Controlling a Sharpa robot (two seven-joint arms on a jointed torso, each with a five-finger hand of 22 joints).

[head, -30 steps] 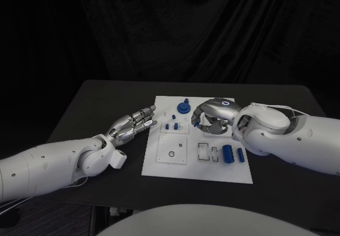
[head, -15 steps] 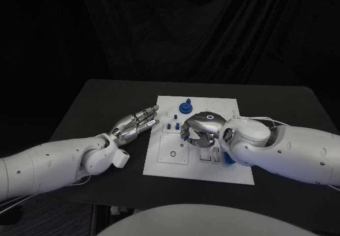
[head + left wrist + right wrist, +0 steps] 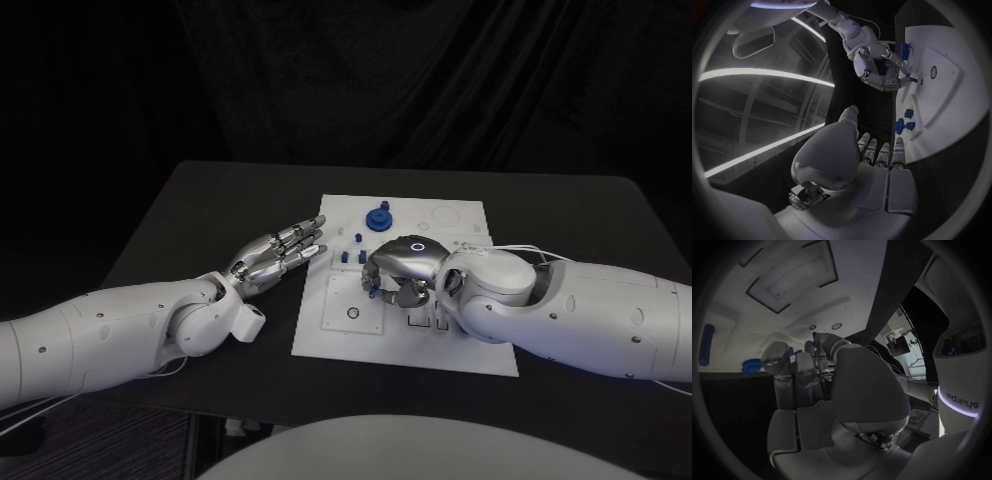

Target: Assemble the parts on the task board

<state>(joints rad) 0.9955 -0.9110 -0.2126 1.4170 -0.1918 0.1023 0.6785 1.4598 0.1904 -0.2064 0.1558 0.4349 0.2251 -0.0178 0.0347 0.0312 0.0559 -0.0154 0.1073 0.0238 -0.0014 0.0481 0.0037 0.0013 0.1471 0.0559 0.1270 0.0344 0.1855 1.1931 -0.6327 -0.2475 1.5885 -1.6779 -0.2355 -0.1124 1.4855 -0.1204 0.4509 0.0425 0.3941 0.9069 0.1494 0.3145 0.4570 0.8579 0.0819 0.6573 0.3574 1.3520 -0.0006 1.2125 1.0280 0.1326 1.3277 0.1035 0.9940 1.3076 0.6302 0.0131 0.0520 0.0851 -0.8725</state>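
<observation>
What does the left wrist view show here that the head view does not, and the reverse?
Both: the right hand with a small blue part at its fingertips, over the task board. Head view alone: the wide, round blue part lying at the board's far end, and the black table around the board. Both: the left hand with flat, spread fingers beside the board, and the small blue parts near it.
</observation>
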